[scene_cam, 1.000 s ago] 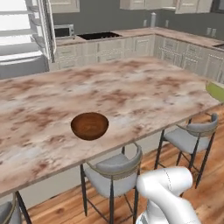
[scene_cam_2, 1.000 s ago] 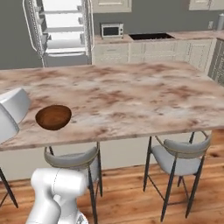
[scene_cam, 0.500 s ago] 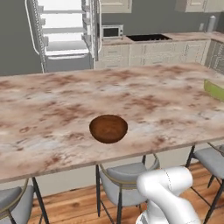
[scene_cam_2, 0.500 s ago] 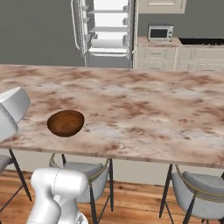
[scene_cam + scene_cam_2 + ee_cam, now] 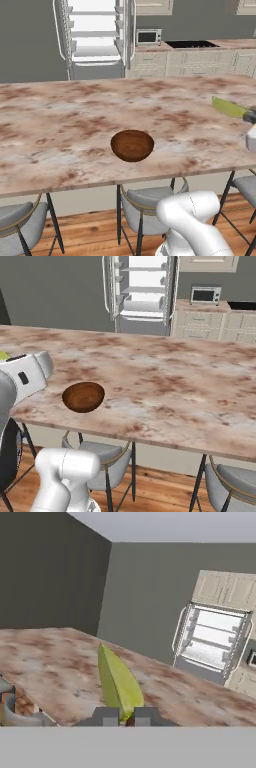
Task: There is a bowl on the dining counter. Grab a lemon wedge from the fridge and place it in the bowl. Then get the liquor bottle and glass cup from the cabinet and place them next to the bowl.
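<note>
You have the small pale yellow-green lemon wedge (image 5: 118, 684) clamped between the two dark fingertips of the gripper (image 5: 126, 716); in the hand view it stands up from the fingers like a leaf, its pointed end well past the tips, and in the left base view it juts in from the right edge over the beige, red-veined stone dining counter (image 5: 60, 125). The wide, shallow dark-brown wooden bowl (image 5: 132, 145) sits near the stool-side edge of that counter, well apart from the fingers and off to their side, so the step in hand, as I judge it, is carrying the wedge across to it. Bring the fingers over the middle of the bowl rather than its rim, lower until the wedge is inside the hollow, and only then let the fingers part; released high or over the rim, a piece this light would likely bounce or slide onto the stone. Keep the grip steady while you swing. Behind the counter the tall light silver fridge (image 5: 95, 37) stands with its doors open on white shelves. The hand itself is cut off at the frame edges of both base views, so you cannot judge its height over the counter well from them.
</note>
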Controlling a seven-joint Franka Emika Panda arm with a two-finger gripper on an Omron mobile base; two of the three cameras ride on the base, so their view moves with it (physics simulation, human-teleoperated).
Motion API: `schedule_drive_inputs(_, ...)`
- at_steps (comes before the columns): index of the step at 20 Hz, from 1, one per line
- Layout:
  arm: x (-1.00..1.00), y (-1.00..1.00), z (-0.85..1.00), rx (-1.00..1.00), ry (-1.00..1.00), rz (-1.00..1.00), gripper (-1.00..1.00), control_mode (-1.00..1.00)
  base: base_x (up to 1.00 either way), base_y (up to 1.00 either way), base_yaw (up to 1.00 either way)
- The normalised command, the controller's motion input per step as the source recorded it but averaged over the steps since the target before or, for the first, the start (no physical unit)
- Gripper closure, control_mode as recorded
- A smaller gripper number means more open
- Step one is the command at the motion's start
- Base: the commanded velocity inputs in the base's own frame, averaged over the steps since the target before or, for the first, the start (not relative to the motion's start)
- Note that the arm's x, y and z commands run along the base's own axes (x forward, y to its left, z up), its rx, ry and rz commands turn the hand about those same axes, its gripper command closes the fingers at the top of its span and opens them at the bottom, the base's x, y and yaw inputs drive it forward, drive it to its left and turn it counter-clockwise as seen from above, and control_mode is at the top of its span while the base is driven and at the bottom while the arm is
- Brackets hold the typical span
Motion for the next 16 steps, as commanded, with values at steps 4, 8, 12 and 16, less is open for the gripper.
schedule_drive_inputs(4, 0.63, 0.32, -0.34, -0.15, 0.66, 0.05, 1.0, -1.0, 0.0, 0.0, 0.0)
schedule_drive_inputs(8, 0.45, 0.38, -0.48, -0.17, 0.52, 0.03, 1.0, -1.0, 0.0, 0.0, 0.0)
schedule_drive_inputs(12, 0.37, 0.27, -0.49, -0.15, 0.44, 0.01, 1.0, -1.0, 0.0, 0.0, 0.0)
schedule_drive_inputs(16, 0.14, 0.01, -0.49, -0.09, 0.29, 0.02, 1.0, -1.0, 0.0, 0.0, 0.0)
